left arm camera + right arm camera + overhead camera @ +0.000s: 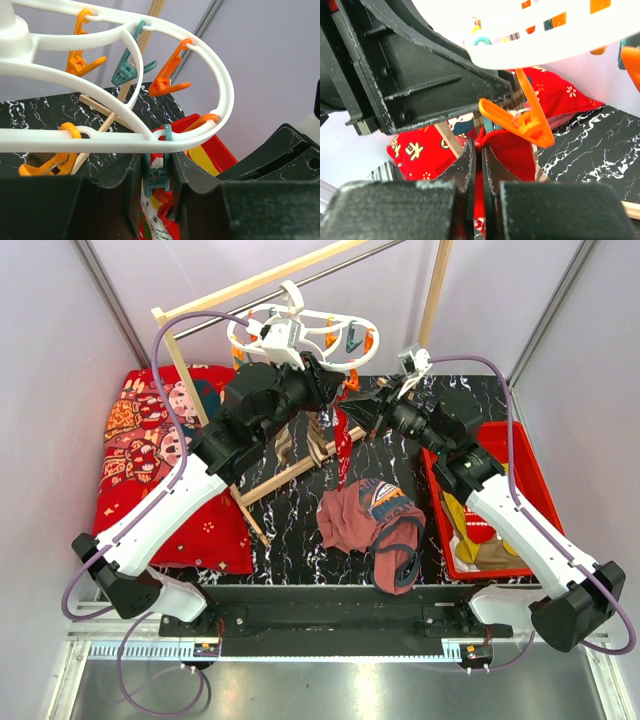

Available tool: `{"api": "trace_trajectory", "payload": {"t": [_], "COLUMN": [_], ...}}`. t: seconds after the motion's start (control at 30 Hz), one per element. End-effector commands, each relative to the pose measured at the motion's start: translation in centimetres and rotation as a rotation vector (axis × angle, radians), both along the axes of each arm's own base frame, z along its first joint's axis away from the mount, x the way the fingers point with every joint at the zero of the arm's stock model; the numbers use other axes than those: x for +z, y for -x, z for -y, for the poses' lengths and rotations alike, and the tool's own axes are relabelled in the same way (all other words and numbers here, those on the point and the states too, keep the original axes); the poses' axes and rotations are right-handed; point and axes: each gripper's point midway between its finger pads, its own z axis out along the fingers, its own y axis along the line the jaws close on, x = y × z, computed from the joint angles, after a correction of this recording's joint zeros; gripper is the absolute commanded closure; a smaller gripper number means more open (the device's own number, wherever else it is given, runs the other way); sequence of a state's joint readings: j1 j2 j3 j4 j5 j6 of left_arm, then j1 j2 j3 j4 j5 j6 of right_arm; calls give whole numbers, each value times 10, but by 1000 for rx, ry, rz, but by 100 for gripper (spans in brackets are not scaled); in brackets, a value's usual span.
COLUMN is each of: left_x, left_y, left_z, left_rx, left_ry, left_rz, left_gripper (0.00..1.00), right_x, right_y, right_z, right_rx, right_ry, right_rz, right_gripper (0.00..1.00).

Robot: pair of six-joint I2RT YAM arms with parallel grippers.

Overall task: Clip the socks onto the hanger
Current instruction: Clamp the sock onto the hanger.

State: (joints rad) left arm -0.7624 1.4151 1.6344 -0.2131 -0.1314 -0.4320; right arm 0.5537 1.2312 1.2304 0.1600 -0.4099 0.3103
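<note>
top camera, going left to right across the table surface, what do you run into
red cushion → rust-maroon garment → red bin. The arms, the wooden rack and the hanger overlap these from above, so they are left out.

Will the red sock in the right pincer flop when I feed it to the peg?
Probably floppy: the red sock bunches softly at the right pincer. Likely light, since a narrow pinch holds it. Its edge may sag off the teal peg.
</note>
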Motion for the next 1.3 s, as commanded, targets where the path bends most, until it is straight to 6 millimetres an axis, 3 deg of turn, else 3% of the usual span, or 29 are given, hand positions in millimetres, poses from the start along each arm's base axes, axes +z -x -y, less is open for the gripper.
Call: {"api": "trace_trajectory", "payload": {"t": [0.0, 0.17, 0.23, 0.37, 0.4, 0.5, 0.6, 0.77, 0.87, 1.1, 1.27], "left_x": [16, 16, 17, 19, 19, 21, 22, 21, 20, 20, 20], "left_y": [4, 5, 5, 6, 6, 6, 5, 1, -1, -6, -9], "left_z": [-2, -2, -3, -5, -5, -8, -9, -14, -17, -27, -35], "left_rx": [7, 8, 8, 9, 12, 22, 31, 61, 75, 101, 119], "left_ry": [18, 16, 16, 16, 15, 11, 11, -6, -12, -12, -8], "left_rz": [54, 54, 56, 63, 64, 70, 73, 77, 78, 74, 71], "left_gripper": [100, 99, 94, 67, 54, 45, 44, 48, 50, 50, 50], "right_x": [40, 42, 41, 42, 43, 46, 45, 41, 30, 2, -7], "right_y": [2, 0, -2, -3, -3, -2, -3, -2, -4, -11, -20], "right_z": [-1, -3, -4, -4, -5, -4, -4, 1, 9, 30, 38], "right_rx": [-6, -3, -3, -10, -8, -8, -11, -37, -83, -193, -201], "right_ry": [-56, -55, -51, -50, -51, -53, -49, -40, -16, 60, 76], "right_rz": [113, 119, 119, 122, 126, 132, 136, 132, 124, 128, 144], "right_gripper": [95, 95, 95, 95, 94, 91, 83, 54, 44, 34, 34]}}
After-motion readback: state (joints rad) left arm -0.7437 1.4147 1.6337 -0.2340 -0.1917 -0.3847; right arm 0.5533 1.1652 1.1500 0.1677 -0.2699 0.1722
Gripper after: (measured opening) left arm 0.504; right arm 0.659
